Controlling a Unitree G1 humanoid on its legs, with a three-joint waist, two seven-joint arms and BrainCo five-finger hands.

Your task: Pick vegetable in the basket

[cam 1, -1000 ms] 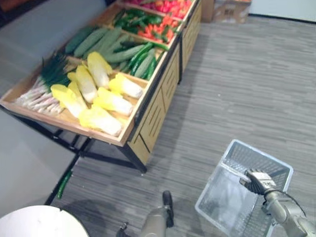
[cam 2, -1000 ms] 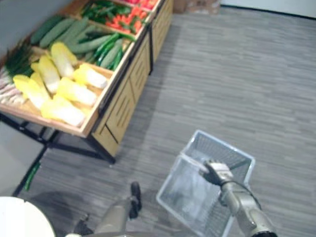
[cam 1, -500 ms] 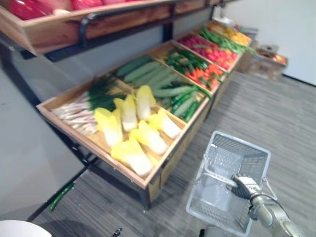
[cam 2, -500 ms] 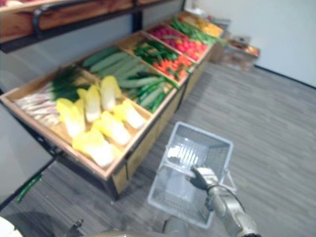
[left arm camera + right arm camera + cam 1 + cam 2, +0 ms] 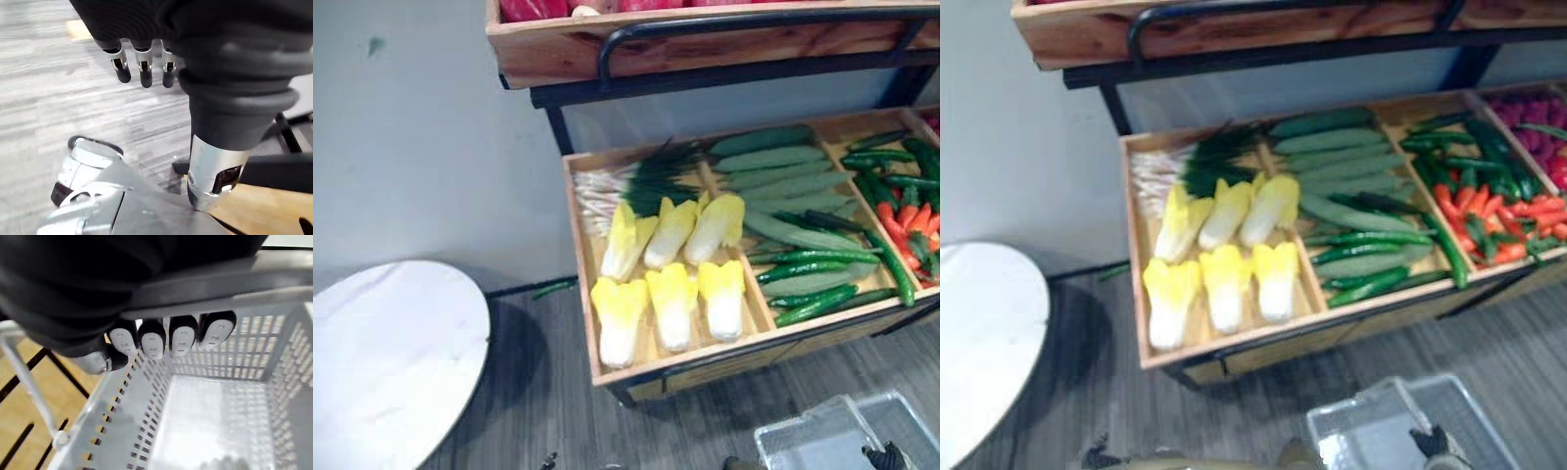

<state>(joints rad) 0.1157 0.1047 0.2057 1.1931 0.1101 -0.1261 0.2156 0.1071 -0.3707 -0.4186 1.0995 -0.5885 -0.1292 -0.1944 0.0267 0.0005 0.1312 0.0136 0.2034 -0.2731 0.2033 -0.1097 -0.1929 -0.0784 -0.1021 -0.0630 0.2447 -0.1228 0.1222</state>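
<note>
Right hand point(image 5: 183, 339) grips the handle point(image 5: 234, 284) so the empty basket point(image 5: 215, 411) hangs beneath it — left hand point(image 5: 142, 66) slack, free to pick.

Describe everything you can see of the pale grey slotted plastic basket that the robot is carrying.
The basket is a pale grey rectangular plastic tub with slotted walls and a solid floor, bare where it shows. It hangs in front of the wooden vegetable stand, over grey flooring. The right hand curls round its grey handle.

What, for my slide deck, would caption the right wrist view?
Right hand curled round the handle of a grey perforated basket.
</note>
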